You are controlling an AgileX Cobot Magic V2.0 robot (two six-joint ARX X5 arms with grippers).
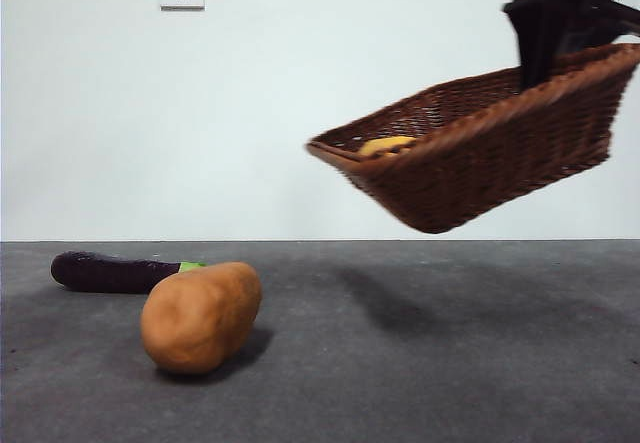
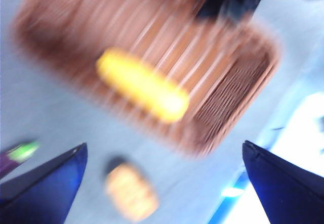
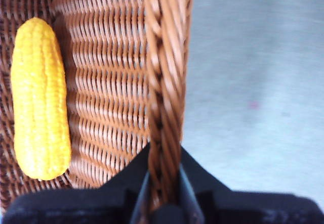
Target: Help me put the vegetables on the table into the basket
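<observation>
Right gripper (image 3: 163, 183) clamps the braided rim of the one basket (image 1: 480, 153), lifted and tilted above the table (image 1: 420, 363) at right. Left gripper (image 2: 162, 183) hangs open. All views reveal one corn cob (image 3: 39, 97) inside. One potato (image 1: 200, 315) sits near-left; one eggplant (image 1: 112, 271) lies behind.

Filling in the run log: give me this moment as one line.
right gripper: shut on basket rim, basket lifted, tilted | corn: in basket | potato, eggplant: on table | left gripper: open, empty
</observation>
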